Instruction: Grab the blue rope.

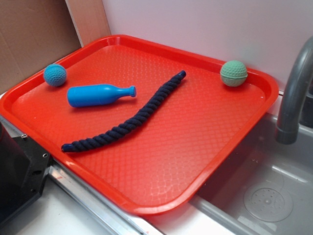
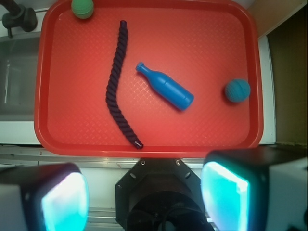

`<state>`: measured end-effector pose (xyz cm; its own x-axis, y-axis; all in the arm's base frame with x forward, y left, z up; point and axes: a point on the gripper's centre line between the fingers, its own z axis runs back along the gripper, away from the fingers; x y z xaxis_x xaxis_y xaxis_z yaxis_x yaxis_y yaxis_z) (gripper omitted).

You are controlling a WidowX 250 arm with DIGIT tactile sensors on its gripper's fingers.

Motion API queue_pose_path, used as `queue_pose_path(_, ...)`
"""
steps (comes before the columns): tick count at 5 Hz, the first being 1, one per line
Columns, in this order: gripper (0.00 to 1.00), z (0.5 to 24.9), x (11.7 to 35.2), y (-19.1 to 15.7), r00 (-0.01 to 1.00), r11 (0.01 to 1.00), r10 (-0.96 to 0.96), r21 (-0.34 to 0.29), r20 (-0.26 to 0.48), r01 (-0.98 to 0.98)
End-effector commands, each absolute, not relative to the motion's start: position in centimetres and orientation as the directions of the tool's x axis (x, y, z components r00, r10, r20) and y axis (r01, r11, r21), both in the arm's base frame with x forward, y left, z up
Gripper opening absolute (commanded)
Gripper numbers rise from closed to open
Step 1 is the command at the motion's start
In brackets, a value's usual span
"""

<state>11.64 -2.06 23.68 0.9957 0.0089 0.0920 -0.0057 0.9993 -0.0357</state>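
The blue rope is a dark navy twisted cord lying in a gentle curve across the middle of the red tray. It also shows in the wrist view, running from the tray's far side to its near rim. My gripper is open and empty, high above the tray's near edge, well apart from the rope. Its two fingers with teal pads stand wide apart. The gripper is not visible in the exterior view.
On the tray lie a bright blue bottle toy, a small blue dimpled ball and a green ball. A grey faucet and sink stand to the right. The robot's black base is at the left front.
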Motion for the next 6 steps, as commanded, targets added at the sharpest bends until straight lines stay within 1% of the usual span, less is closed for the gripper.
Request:
queue_pose_path(1,1.00,23.7,11.6,-2.1,0.996,0.999,0.009,-0.036,0.092,-0.006)
queue_pose_path(2,1.00,22.5,13.5,-2.1,0.989,0.993,-0.096,-0.065,0.108,0.103)
queue_pose_path(3,1.00,20.3,15.5,-3.1,0.975,0.987,-0.135,-0.056,0.179,0.147)
queue_pose_path(4,1.00,17.7,17.3,-4.4,0.944,0.951,-0.242,-0.138,0.225,0.276)
queue_pose_path(5,1.00,15.0,18.3,-5.7,0.933,0.930,-0.314,-0.142,0.174,0.339)
queue_pose_path(6,1.00,12.0,19.1,-7.4,0.912,0.910,-0.401,-0.076,0.086,0.407)
